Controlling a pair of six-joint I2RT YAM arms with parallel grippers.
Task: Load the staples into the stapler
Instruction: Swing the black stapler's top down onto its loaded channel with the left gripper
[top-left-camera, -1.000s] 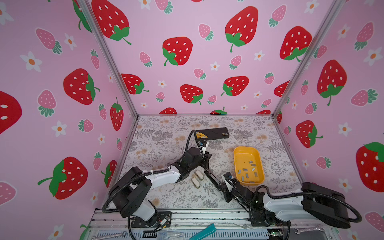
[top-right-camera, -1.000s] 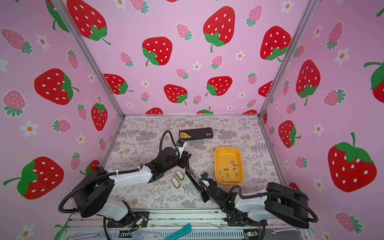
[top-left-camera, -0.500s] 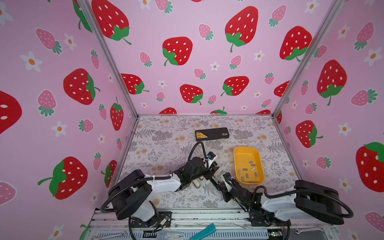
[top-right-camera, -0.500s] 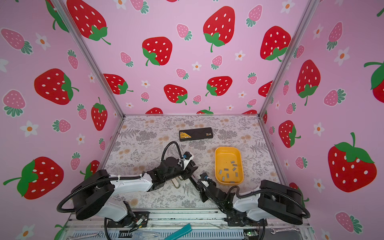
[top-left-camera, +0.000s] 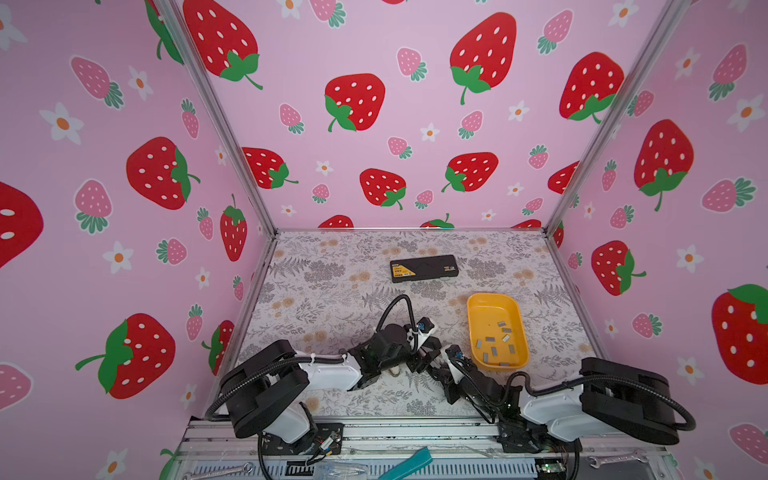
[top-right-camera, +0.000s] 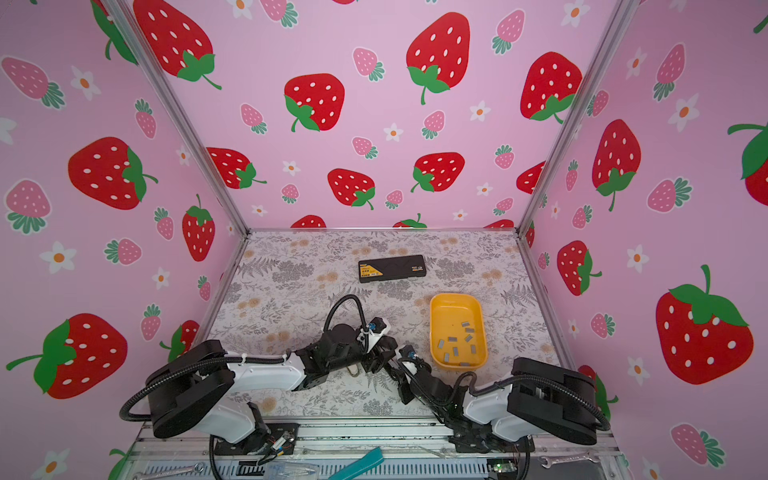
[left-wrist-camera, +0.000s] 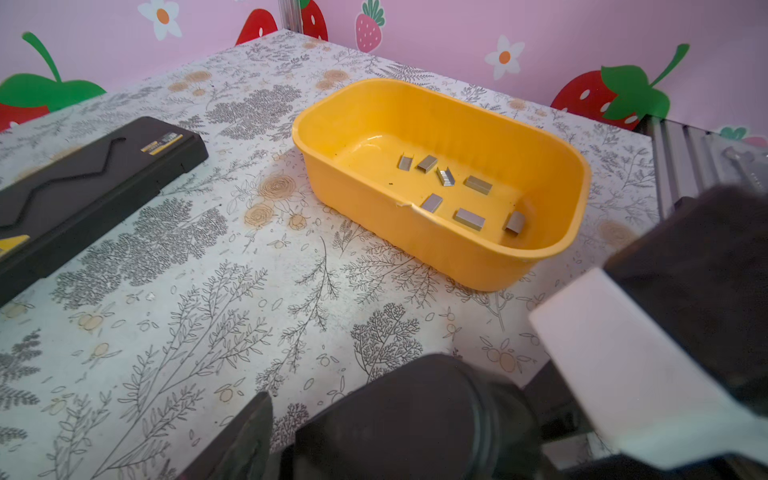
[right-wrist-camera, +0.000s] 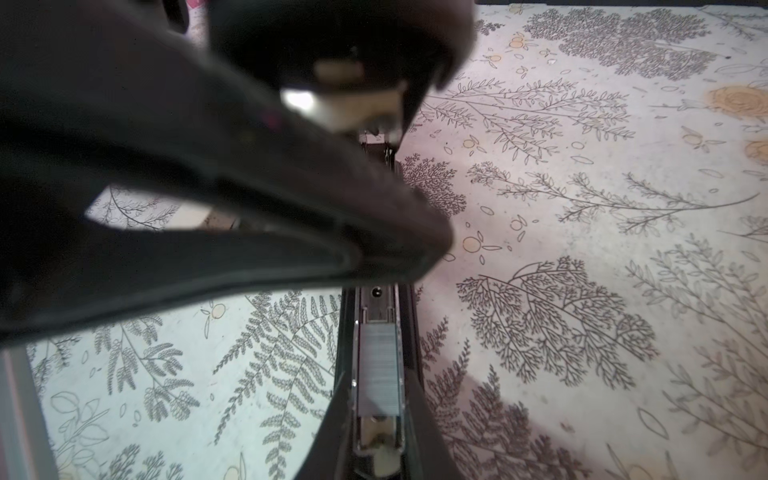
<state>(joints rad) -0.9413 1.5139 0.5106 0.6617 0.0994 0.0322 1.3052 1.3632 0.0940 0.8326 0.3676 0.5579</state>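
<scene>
Black right pincer (top-left-camera: 435, 366): clamped on stapler (right-wrist-camera: 411, 345) base. Left pincer (top-left-camera: 422, 355): just beside, spread wide. Staples (right-wrist-camera: 378, 370): one grey strip seated in magazine (right-wrist-camera: 377, 293); spare strips (left-wrist-camera: 469, 219) loose in yellow tray (left-wrist-camera: 440, 99). Likely light, slick, snappable; pinch long sides.

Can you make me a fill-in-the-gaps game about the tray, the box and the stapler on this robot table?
1. The loose staples lie in a ____ tray.
2. The box at the back, with the yellow label, is ____.
3. Red ____ are printed on the pink walls.
4. A strip of staples already sits in the stapler, so its channel is not ____.

Missing words: yellow; black; strawberries; empty.
</scene>
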